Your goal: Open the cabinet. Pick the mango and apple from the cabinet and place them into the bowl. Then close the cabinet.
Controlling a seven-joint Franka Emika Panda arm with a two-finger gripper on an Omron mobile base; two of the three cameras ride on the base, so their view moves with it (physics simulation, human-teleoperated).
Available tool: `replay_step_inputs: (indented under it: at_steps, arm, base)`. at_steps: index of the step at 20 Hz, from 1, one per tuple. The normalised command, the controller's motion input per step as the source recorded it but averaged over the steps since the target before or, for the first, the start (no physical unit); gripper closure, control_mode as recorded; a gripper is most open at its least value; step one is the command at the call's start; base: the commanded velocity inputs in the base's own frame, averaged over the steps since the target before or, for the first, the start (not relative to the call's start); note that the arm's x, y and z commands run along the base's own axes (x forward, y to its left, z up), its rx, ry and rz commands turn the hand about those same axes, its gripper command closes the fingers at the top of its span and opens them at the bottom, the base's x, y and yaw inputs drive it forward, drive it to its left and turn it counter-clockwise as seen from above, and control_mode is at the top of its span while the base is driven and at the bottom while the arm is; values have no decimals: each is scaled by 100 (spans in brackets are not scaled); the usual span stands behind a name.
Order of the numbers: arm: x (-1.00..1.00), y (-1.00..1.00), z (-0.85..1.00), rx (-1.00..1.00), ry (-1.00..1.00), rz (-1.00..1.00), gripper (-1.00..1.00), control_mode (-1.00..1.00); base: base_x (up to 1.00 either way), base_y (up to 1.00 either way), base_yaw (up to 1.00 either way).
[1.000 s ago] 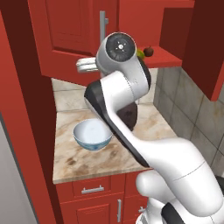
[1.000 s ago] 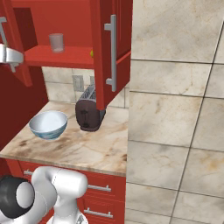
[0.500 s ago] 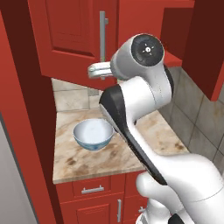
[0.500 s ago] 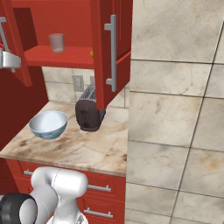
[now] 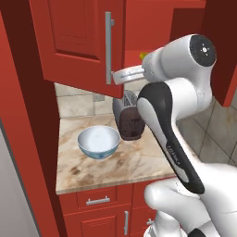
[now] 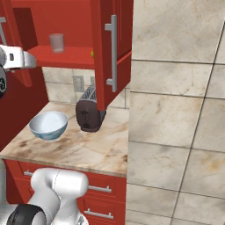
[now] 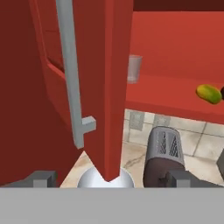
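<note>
Two fingertips of the gripper (image 7: 111, 179) stand spread and empty astride the open cabinet (image 7: 175, 94) door's edge; mango (image 7: 208, 93) lies on the shelf right of the glass cup (image 7: 134, 68), likely light, smooth, firm: pinch across its short middle.

Dark toaster (image 6: 89, 110) on counter (image 6: 88, 149); glass cup (image 6: 56, 42) above.

Base views flank the counter (image 5: 115, 171) — hand view perhaps nearer.
</note>
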Motion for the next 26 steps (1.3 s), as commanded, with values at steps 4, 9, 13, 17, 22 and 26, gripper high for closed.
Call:
replay_step_inputs:
  at_steps: [4,9,13,17,22,26]
  arm:
    - [0,-17,0,1,1,23,-100,-100]
    - [14,-12,0,2,3,22,-100,-100]
    - [16,-9,0,1,3,15,-100,-100]
    - [24,-6,0,0,3,13,-100,-100]
    - [37,-3,0,0,5,13,-100,-100]
    - [33,-14,0,0,6,11,-100,-100]
  base:
    - [0,0,0]
    - [0,0,0]
    - [0,0,0]
    - [0,0,0]
    - [0,0,0]
    - [0,0,0]
